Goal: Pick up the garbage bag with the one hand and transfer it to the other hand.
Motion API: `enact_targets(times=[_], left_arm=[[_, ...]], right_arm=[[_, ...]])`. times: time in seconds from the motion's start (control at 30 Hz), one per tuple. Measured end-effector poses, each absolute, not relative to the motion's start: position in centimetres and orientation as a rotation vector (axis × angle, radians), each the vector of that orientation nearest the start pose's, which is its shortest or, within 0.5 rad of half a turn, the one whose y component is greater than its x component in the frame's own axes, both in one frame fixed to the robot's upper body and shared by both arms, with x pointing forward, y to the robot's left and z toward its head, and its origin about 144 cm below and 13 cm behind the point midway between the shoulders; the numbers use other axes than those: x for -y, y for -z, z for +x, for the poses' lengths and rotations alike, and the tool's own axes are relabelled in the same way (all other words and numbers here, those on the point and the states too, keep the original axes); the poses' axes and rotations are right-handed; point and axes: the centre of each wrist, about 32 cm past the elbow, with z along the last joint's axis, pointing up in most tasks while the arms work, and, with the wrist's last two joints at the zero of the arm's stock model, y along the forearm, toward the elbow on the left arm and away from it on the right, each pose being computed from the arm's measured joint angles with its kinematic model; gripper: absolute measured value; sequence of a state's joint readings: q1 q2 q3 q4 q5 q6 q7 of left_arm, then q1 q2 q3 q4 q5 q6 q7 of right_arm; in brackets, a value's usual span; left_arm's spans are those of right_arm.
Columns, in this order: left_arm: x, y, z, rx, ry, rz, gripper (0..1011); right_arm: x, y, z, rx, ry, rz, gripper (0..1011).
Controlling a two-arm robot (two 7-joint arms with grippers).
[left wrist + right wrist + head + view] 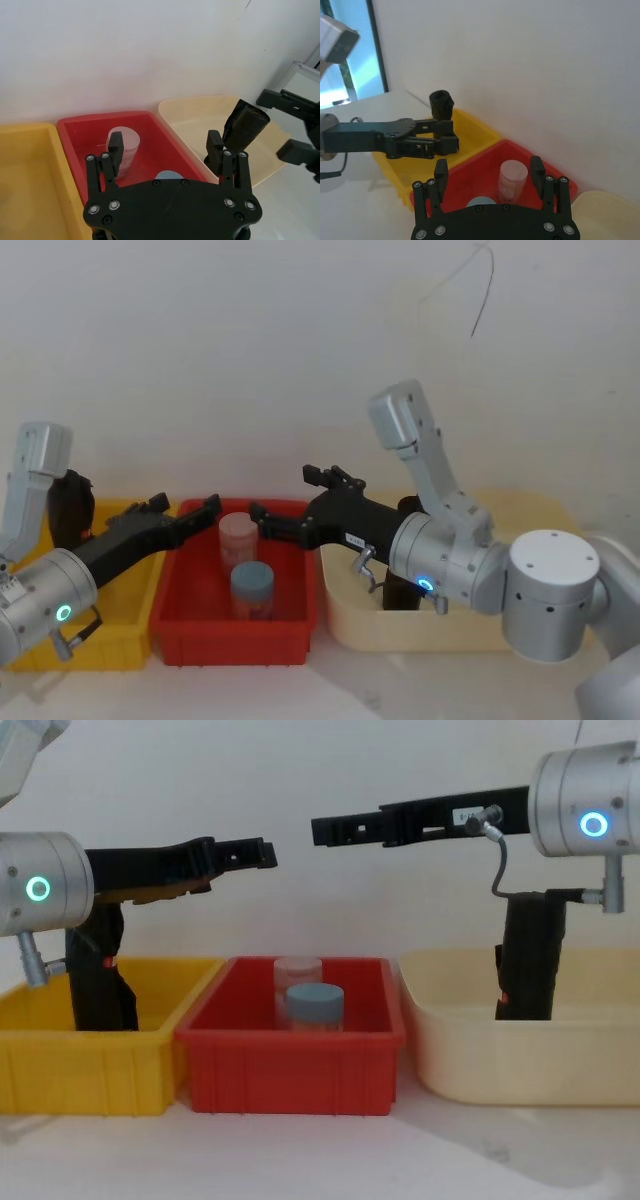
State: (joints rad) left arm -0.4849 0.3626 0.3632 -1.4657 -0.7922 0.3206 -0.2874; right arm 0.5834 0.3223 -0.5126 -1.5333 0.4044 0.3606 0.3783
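The garbage bag (530, 955), a straight-sided black roll, stands upright in the beige tub (520, 1070) at the right. It also shows in the left wrist view (245, 125), and in the head view (400, 595) my right wrist partly hides it. My left gripper (265, 852), brownish underneath, reaches in from the left above the red bin (290, 1075). Its fingers are open with nothing between them (165, 142). My right gripper (320, 828), with a white label, points toward it from the right, also open and empty (488, 166). The two tips are close but apart.
A rumpled black roll (95, 975) stands in the yellow bin (90, 1070) at the left. The red bin holds a clear jar (238, 535) and a blue-lidded jar (252, 585). A white wall stands right behind the bins.
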Motion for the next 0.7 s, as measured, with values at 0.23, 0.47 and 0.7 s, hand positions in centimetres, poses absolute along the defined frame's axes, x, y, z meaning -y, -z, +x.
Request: enact_targets(times=[0.23,0.47,0.7], left_arm=[[-23.6,-126.9,56.4,-0.273,-0.887,-0.148,1001],[-23.6,-126.9,56.4,-0.273,-0.887,-0.149,1002],[-23.6,-126.9,56.5,-0.272,-0.887,-0.149,1002]], right_arm=[[16.8,-130.7,56.3,0.057,0.776,-0.169,1001],[16.4,-130.3,56.6,0.036,0.786,-0.215,1001],[16.1,-129.9,56.8,0.021,0.777,-0.264,1001]])
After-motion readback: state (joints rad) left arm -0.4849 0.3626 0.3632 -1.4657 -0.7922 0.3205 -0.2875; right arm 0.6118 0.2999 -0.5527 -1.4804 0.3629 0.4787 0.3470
